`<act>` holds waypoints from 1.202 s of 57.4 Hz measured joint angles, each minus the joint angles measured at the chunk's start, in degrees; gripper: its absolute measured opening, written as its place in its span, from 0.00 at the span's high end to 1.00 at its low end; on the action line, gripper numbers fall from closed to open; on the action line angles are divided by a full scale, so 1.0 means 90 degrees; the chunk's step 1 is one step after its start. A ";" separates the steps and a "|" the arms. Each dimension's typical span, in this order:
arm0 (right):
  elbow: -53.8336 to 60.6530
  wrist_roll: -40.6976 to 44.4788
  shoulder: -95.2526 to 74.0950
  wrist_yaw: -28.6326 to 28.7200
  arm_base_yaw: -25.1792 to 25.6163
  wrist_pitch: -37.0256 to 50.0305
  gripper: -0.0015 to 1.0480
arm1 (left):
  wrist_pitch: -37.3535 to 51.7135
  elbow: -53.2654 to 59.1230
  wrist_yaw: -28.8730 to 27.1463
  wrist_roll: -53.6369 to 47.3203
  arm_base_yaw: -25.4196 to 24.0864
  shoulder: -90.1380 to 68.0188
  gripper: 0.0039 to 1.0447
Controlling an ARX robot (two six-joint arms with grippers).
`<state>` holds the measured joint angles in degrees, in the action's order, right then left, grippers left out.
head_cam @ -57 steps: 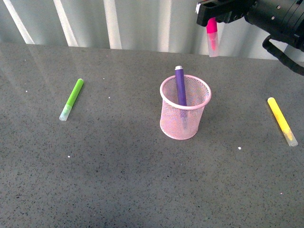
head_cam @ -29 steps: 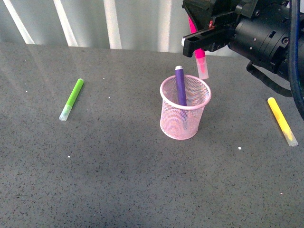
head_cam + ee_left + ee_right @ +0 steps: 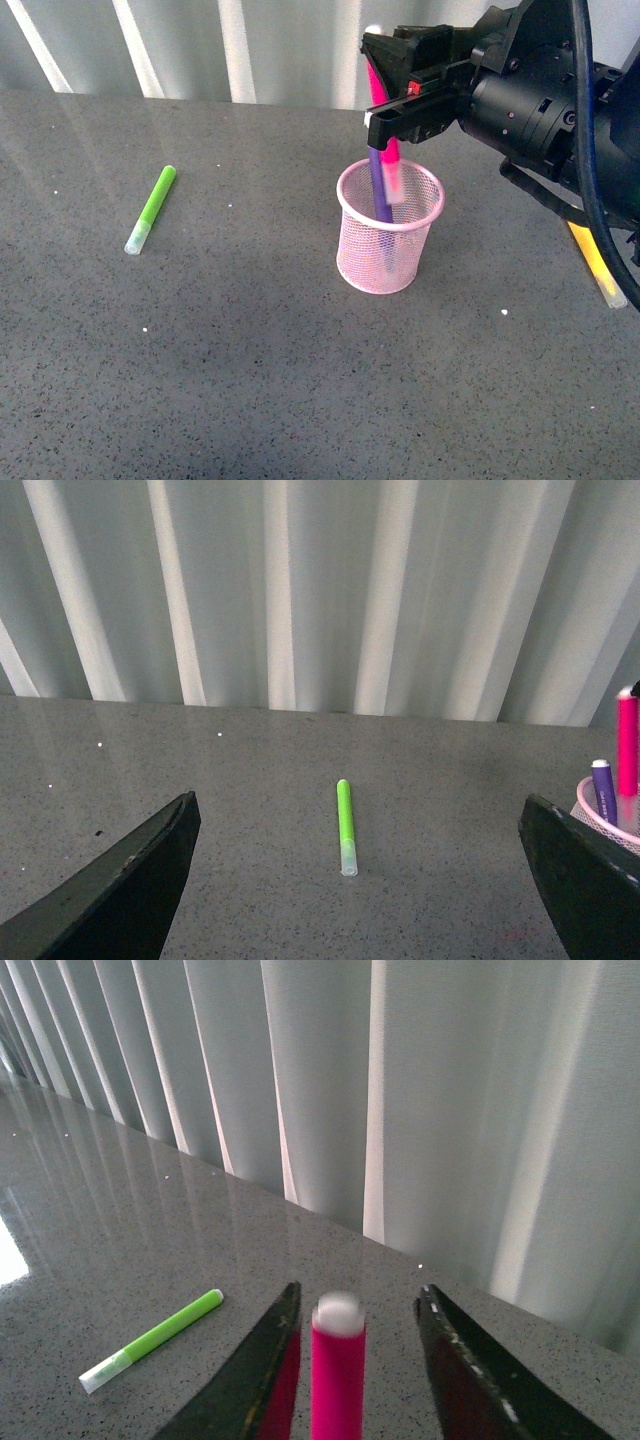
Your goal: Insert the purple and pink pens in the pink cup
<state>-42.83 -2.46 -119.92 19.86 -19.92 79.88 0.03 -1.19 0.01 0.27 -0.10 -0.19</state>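
Across the dark grey speckled tabletop (image 3: pixel 250 380) the light falls in pale reflected bands from the white pleated curtain (image 3: pixel 240 45) that closes off its far edge. Near the middle stands the pale pink round wire-mesh cup (image 3: pixel 389 240), upright, with the dark purple marker (image 3: pixel 379 185) leaning inside it, its top rising above the solid rim. Directly above the cup's mouth hangs the right gripper (image 3: pixel 385 100), black and bulky; its jaws stand apart, a gap showing on either side of the hot-pink marker (image 3: pixel 338 1370) in the right wrist view, so the marker looks loose between them rather than pinched. That marker's lower frosted end, blurred, is already at or just inside the rim beside the purple one. Well to the left of the cup lies the lime-green marker (image 3: pixel 152 208), flat and alone, with bare table all round it. To the right, a yellow marker (image 3: pixel 598 268) lies partly hidden behind the right arm, near the edge of the front view. The left gripper (image 3: pixel 360 880) shows only its two dark fingertips (image 3: pixel 120 890), spread wide with nothing between them, high over the table.
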 joint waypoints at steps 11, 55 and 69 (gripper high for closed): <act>0.0000 -0.0160 -0.0080 -0.0051 -0.0036 0.0000 0.26 | 0.0000 0.0000 0.0000 0.0000 0.0000 0.0000 0.06; 0.2154 -0.0430 0.4350 -0.0270 0.2295 -0.0903 0.07 | 0.0000 0.0000 0.0000 0.0000 0.0000 0.0000 0.06; 0.3857 -0.0923 0.6730 0.0522 0.3786 -0.1146 0.07 | 0.0000 0.0000 0.0000 0.0000 0.0000 0.0000 0.06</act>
<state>-8.12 -10.76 -59.35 24.56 14.15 69.56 0.03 -1.19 0.01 0.27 -0.10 -0.19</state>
